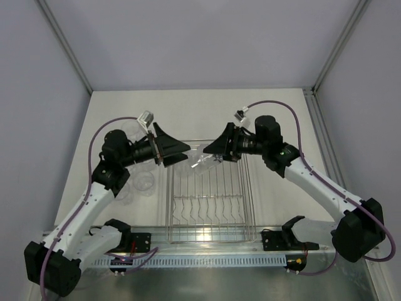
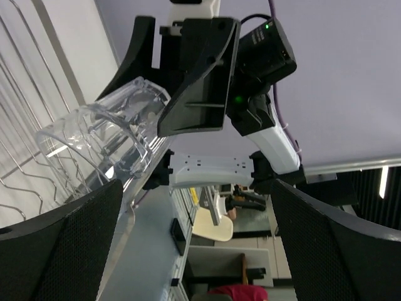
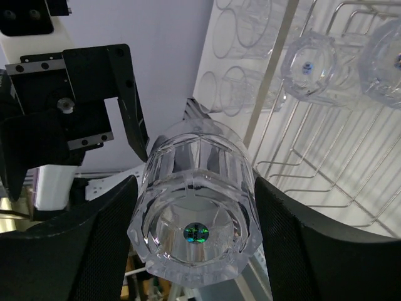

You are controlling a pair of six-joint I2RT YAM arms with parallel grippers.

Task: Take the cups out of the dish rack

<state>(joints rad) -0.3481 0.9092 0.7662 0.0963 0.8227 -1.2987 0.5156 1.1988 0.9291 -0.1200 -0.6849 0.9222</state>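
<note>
Over the 12 o'clock end of the dish rack in the top view, the right gripper has the held cup clamped across its side wall. Cup is clear of the wires, base facing the right wrist camera. Its fingers are closed to cup width, one on each side of the ribbed wall.

Left gripper sits at 9 o'clock of that cup and points at it. Its jaws are spread wide with nothing between them. Looks like a handover setup, my read.

Handling:
- Clear hard plastic, thin wall, thicker base, so probably light and stiff.
- Likely slick, and the edges are hard to see.
- Over-squeezing the wall could flex or pop it out, so grip near the base where it's stiffest.
- For a handover, left should take the mouth end, which right leaves free.

Two more cups lie in the rack, at 1 o'clock in the right wrist view. Unloaded cups stand on the table at 9 o'clock of the rack.
</note>
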